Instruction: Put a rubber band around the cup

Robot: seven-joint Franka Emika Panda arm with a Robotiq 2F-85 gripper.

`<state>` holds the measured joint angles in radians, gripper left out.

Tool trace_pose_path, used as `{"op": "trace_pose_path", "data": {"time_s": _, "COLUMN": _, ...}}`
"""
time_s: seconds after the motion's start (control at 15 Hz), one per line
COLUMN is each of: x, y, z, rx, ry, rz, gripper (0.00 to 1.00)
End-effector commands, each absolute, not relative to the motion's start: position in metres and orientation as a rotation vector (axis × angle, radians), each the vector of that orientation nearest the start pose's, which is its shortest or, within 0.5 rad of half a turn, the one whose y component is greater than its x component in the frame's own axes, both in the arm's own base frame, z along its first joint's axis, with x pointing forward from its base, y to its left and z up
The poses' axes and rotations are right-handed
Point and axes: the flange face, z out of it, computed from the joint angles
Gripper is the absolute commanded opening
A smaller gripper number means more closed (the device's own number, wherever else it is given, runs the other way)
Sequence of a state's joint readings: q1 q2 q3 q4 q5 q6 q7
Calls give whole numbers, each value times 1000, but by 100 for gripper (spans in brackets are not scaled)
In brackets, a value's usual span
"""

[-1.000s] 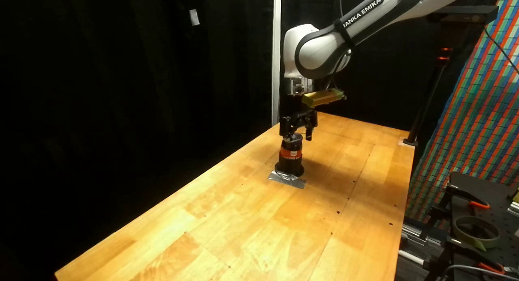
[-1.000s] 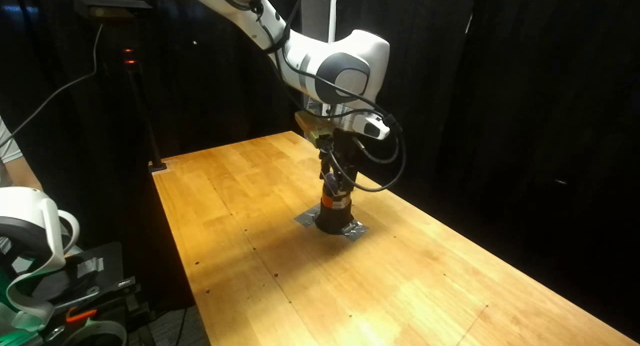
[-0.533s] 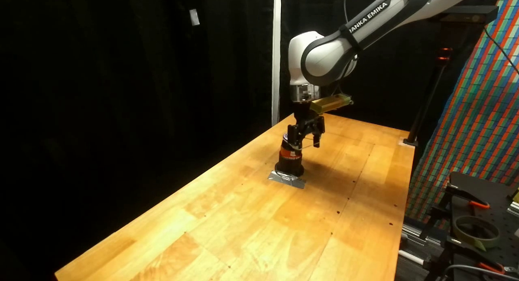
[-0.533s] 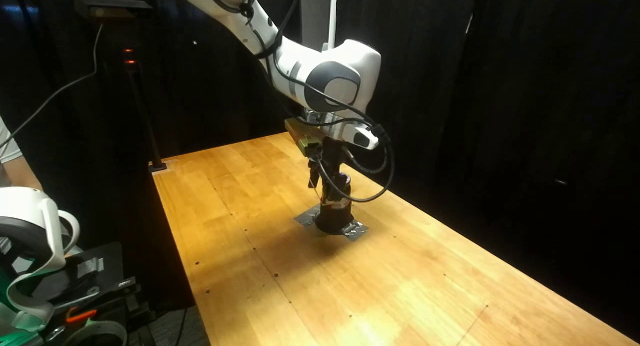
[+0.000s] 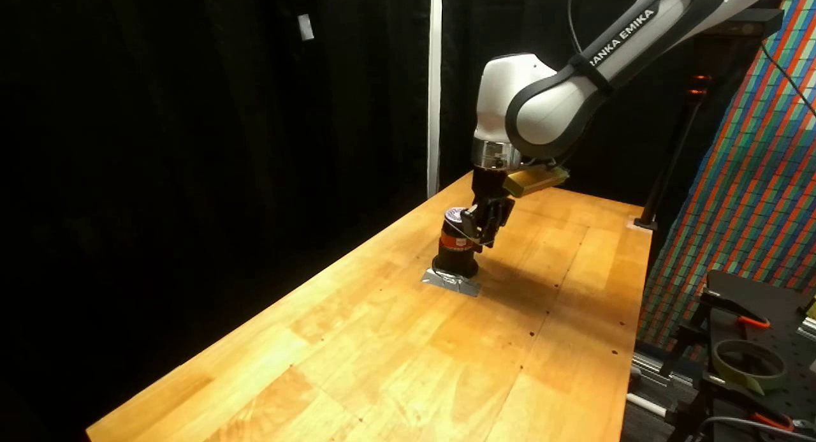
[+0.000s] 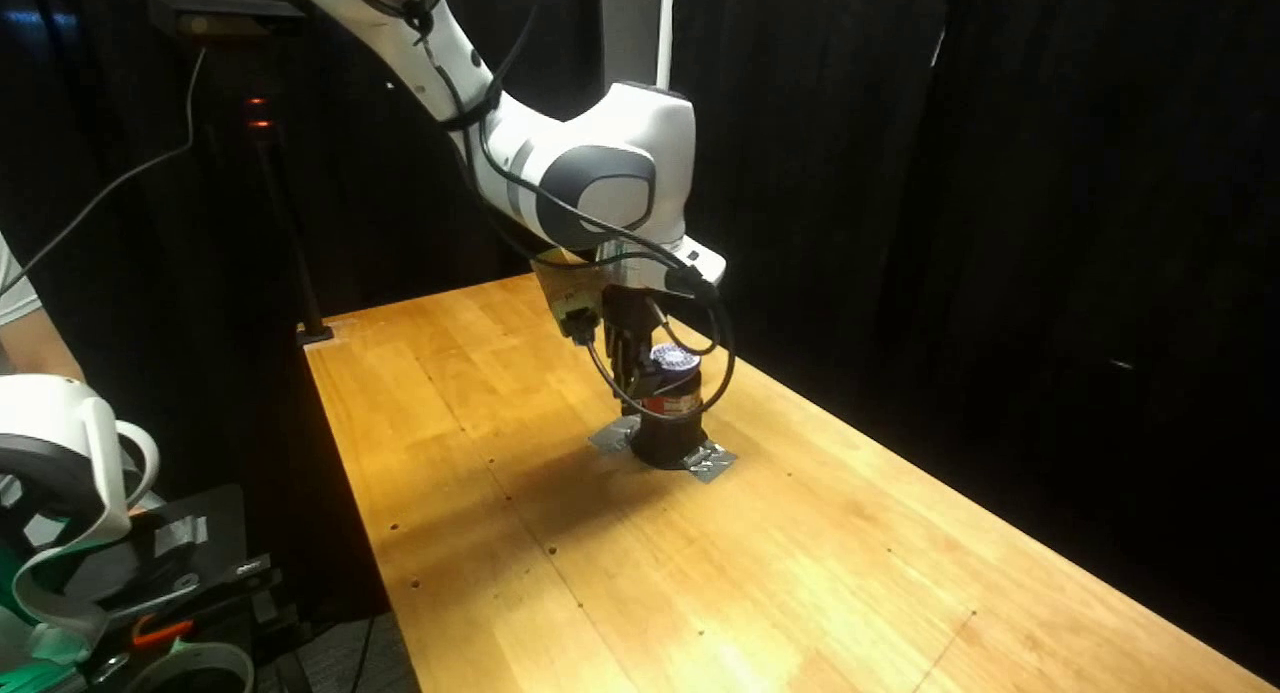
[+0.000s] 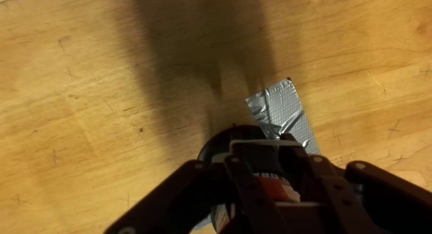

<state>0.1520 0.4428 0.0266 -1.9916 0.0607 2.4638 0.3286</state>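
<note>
The cup [image 5: 456, 241], a short dark cylinder with an orange-red label and a pale top, stands upright on the table. In the wrist view its label [image 7: 275, 188] shows through the gap between my fingers. My gripper [image 5: 484, 243] hangs beside the cup's upper half, pointing down. A pale rubber band [image 7: 260, 142] spans both fingertips in the wrist view. In an exterior view a thin line runs from those fingers across the cup's upper body; its far side is hidden. My jaws stand partly apart, with only the band stretched across them.
Grey tape [image 7: 287, 109] holds the cup's base to the wooden table [image 5: 382, 340]. A dark post [image 5: 669, 168] rises at the table's far corner. Off the table, a tape roll [image 5: 749, 365] lies on a black cart. Someone's arm [image 6: 40, 348] shows at one side.
My gripper has come down and shifted from over the cup to beside it, towards the arm's base. Its fingers have drawn closer together. The cup has not moved, and its top is now uncovered.
</note>
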Motion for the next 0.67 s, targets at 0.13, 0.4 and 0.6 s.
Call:
{"op": "trace_pose_path", "data": {"time_s": 0.13, "x": 552, "y": 107, "z": 242, "rx": -3036, "ry": 431, "rz": -348, "gripper": 9}}
{"op": "trace_pose_path", "data": {"time_s": 0.4, "x": 533, "y": 102, "z": 238, "rx": -2925, "ry": 544, "rz": -618, "gripper": 14}}
{"op": "trace_pose_path", "data": {"time_s": 0.6, "x": 523, "y": 94, "z": 236, "rx": -2828, "ry": 603, "rz": -815, "gripper": 14}}
